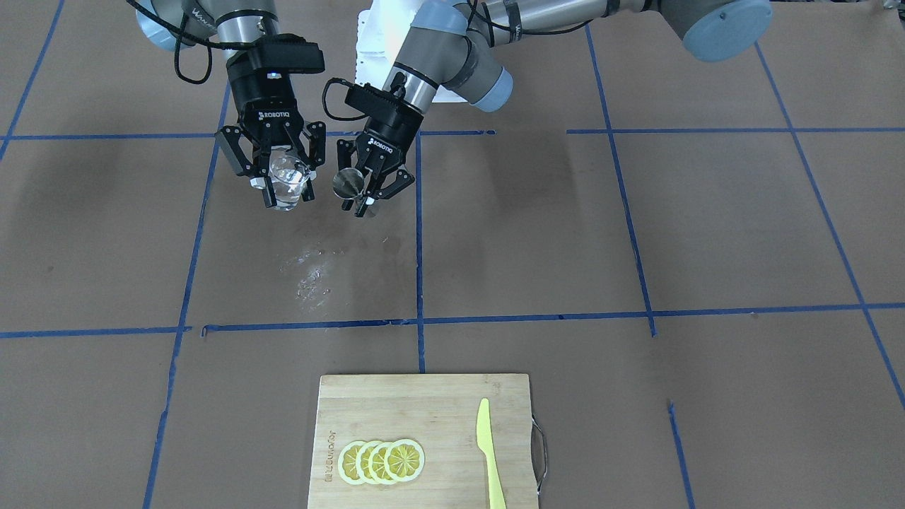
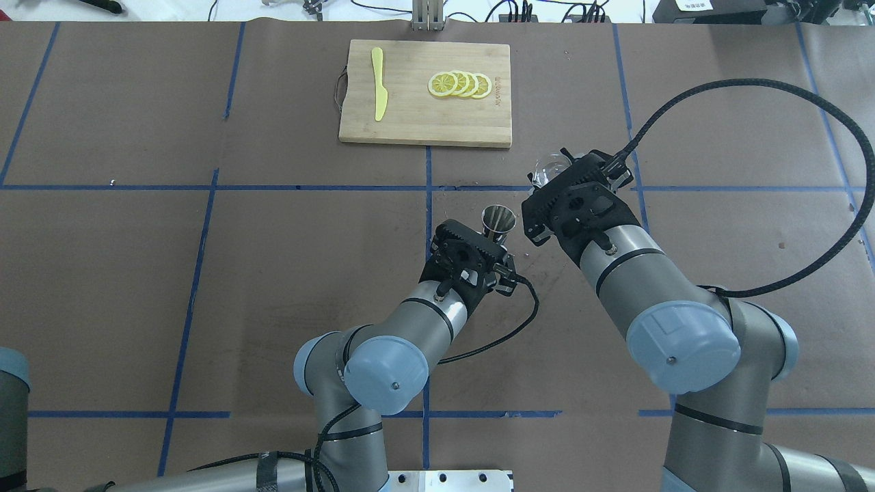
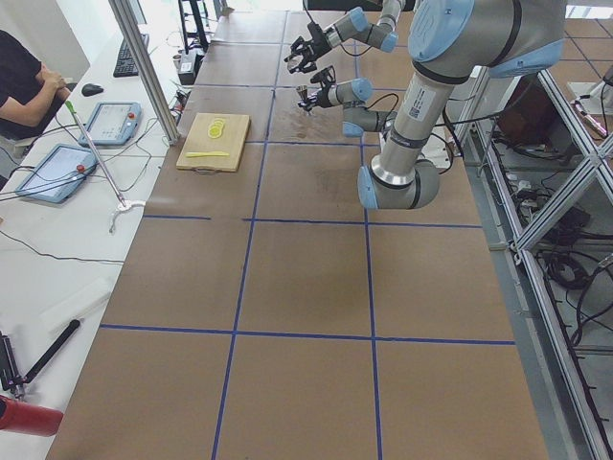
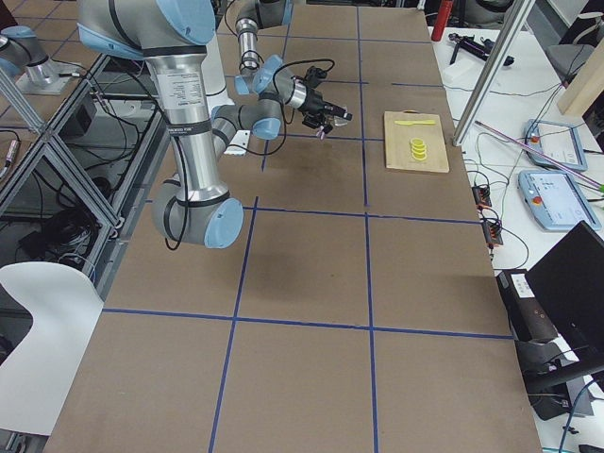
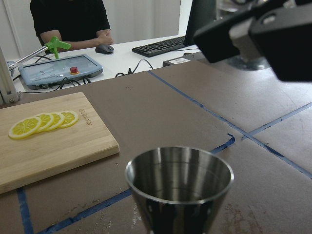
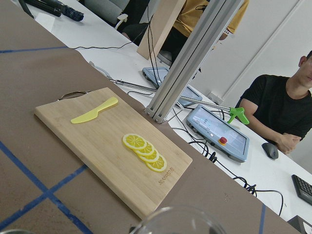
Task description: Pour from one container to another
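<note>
Steel cup [image 1: 348, 182] and clear glass [image 1: 286, 178] hang side by side above the middle of the counter [image 1: 565, 247], well short of the cutting board [image 1: 424, 417] at its far edge. The left jaws are closed on the cup, which is upright with its mouth up, and I see nothing in it. The right jaws are clamped around the glass, just to the cup's right and slightly farther from the robot, not touching it. I'd say whichever tips must first bring its rim over the other's mouth.

Steel cup [image 1: 348, 183], clear glass [image 1: 286, 180] just beside, both aloft
</note>
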{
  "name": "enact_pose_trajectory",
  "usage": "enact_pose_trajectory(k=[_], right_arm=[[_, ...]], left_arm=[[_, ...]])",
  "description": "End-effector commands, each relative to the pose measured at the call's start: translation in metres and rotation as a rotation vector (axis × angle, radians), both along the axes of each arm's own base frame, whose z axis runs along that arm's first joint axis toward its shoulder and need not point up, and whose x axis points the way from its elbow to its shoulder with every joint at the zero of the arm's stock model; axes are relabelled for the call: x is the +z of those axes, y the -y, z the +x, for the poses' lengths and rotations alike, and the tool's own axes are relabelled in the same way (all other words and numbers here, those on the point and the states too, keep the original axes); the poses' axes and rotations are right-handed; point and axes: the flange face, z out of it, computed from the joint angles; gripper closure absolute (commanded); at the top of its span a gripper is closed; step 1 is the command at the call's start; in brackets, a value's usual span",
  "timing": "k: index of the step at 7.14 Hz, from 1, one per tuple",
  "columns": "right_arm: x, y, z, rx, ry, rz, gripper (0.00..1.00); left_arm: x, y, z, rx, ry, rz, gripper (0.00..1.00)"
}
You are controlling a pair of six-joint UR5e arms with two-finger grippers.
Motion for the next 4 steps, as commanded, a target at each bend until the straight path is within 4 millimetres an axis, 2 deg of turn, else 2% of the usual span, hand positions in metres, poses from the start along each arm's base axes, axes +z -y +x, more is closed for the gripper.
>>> enact_pose_trajectory(k=[1, 4], right_arm=[[-0.0001, -0.0035, -0.0034, -0.010, -0.024, 0.011, 1.00], [-0.0027, -0.0053, -0.0031, -0.025, -0.062, 0.037, 1.00]], left_arm=[[-0.0025, -0.0016, 0.0012, 0.003, -0.003, 0.001, 1.00], [-0.0024, -0.0025, 0.0031, 0.018, -0.002, 0.001, 1.00]])
